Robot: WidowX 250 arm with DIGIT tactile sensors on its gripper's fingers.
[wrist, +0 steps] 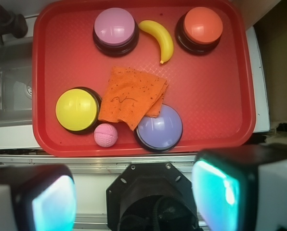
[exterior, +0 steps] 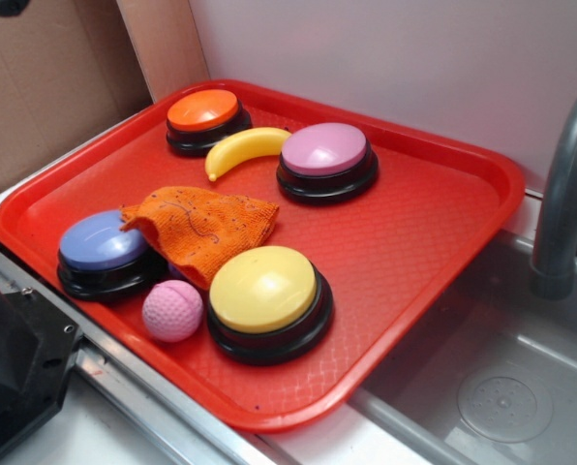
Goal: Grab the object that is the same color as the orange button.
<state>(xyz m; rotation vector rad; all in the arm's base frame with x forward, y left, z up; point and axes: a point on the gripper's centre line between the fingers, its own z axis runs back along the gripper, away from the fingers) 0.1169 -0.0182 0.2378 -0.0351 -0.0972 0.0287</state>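
Observation:
The orange knitted cloth (exterior: 204, 228) lies crumpled in the middle of the red tray (exterior: 434, 223), its edge draped over a purple-topped button (exterior: 103, 250). In the wrist view the cloth (wrist: 130, 98) sits mid-tray. The orange button (exterior: 205, 118) stands at the tray's far left corner, and at the top right in the wrist view (wrist: 201, 28). My gripper (wrist: 134, 199) is open and empty, high above and short of the tray's near edge, its two fingers (wrist: 220, 190) wide apart. The gripper is out of the exterior view.
A yellow banana (exterior: 245, 148), a pink-topped button (exterior: 326, 160), a yellow-topped button (exterior: 267, 300) and a pink ball (exterior: 172, 310) share the tray. A steel sink (exterior: 501, 387) with a grey faucet (exterior: 564, 194) lies to the right. The robot base (wrist: 153, 197) is below the gripper.

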